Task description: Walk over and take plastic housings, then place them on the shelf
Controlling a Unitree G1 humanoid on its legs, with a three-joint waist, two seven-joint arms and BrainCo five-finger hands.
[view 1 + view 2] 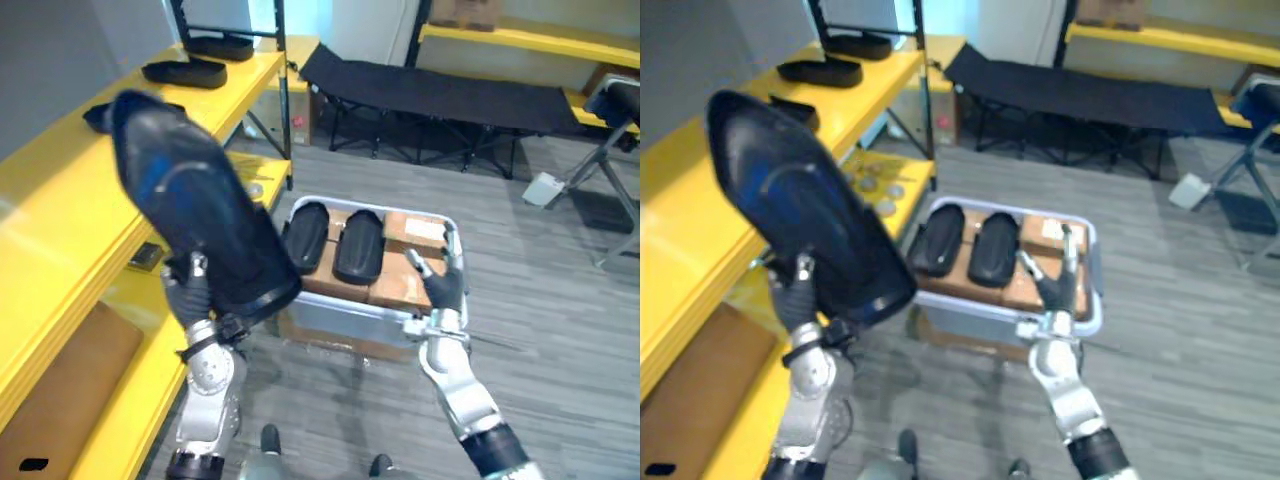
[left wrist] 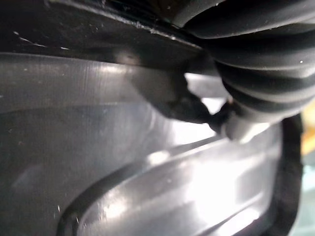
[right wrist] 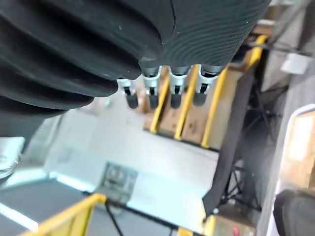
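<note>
My left hand (image 1: 190, 292) is clamped on the lower edge of the large glossy black plastic housing (image 1: 185, 200) — thumb over its face, shell raised and tilted beside the yellow metal shelf (image 1: 60, 235). My right hand (image 1: 443, 285) is empty, fingers straight, above the pale grey plastic crate (image 1: 345, 322) holding two further black housings (image 1: 358, 245). Judgement: light, stiff, hollow, slick — grip the rim, not the curved face.

The raised housing (image 1: 195, 215) (glossy black, long and shell-shaped) hangs tilted just in front of the yellow shelf (image 1: 60, 230), its lower end gripped by the left hand (image 1: 192, 290). A second housing (image 1: 305, 238) and third housing (image 1: 358, 246) lie side by side in the pale grey crate. A fourth housing (image 1: 184, 72) and fifth housing (image 1: 221, 46) rest flat on the shelf's top level.
</note>
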